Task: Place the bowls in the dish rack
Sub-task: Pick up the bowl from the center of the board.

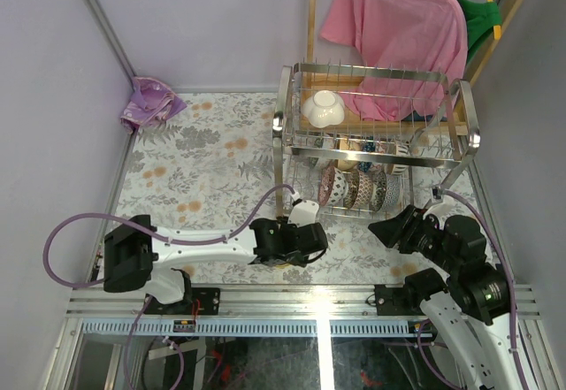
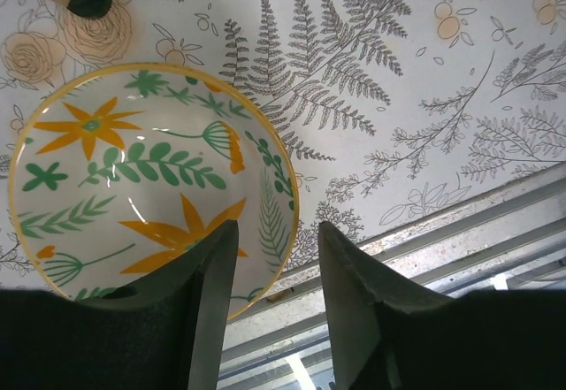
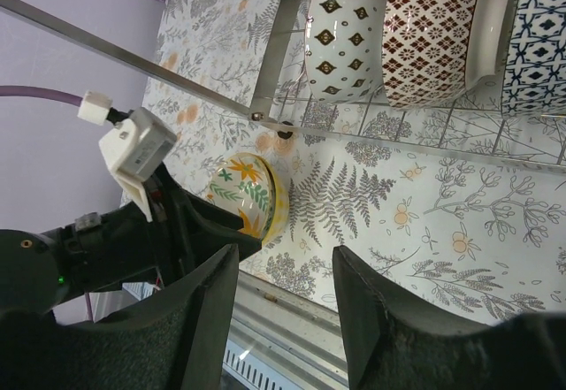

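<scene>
The flowered bowl (image 2: 133, 178) sits on the patterned table (image 1: 203, 160) near the front edge, just in front of the dish rack's (image 1: 371, 72) near-left foot and still outside the rack. The left gripper (image 2: 276, 231) has its 2 fingers apart across the bowl's rim, 1 over the inside and 1 outside; the outer finger does not touch the bowl. The right gripper (image 3: 283, 257) hangs before the rack's lower tier, jaws apart with nothing between. A row of patterned bowls (image 1: 354, 187) stands on edge in that tier, and 1 white bowl (image 1: 323, 107) lies on the upper tier.
</scene>
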